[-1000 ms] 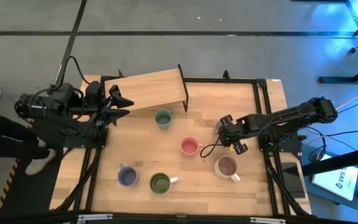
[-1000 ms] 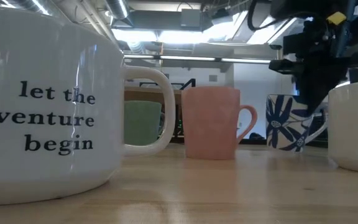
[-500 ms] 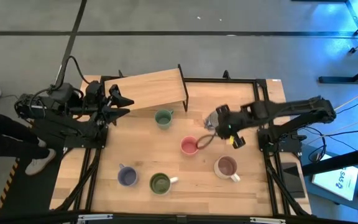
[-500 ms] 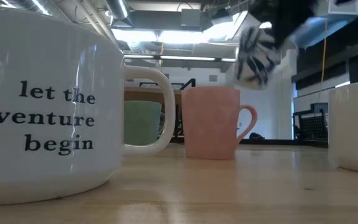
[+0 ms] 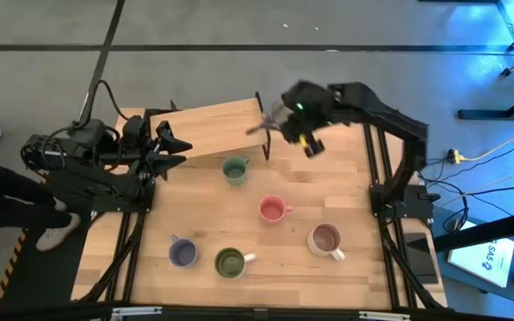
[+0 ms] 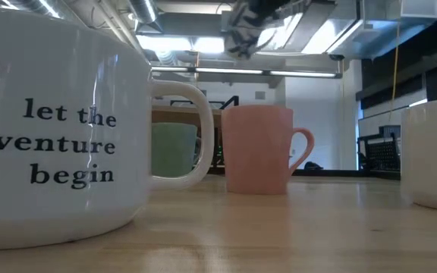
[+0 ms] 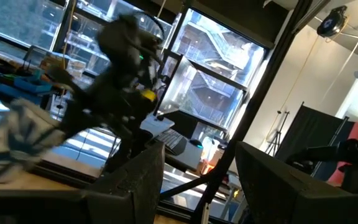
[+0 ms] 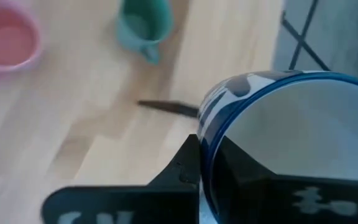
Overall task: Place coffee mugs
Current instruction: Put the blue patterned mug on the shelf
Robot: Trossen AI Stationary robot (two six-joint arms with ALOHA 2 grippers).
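Blue-patterned white ceramic mug (image 8: 272,137) hangs high in our right gripper (image 5: 279,120), fingers clamped on its rim, above the raised wooden shelf board (image 5: 211,127); our left gripper (image 5: 169,150), fingers parted and empty, waits beside the wooden table's (image 5: 364,276) left edge

Counter (image 5: 284,259): pale wood, matt, visible grain. Raised shelf (image 5: 211,127): same light wood. Pink mug (image 6: 258,149): matt ceramic. White lettered mug (image 6: 59,136): glossy glazed ceramic. Blue-patterned mug (image 8: 278,143): glossy.

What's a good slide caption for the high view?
Right gripper carries the white-and-blue mug toward the raised wooden shelf.
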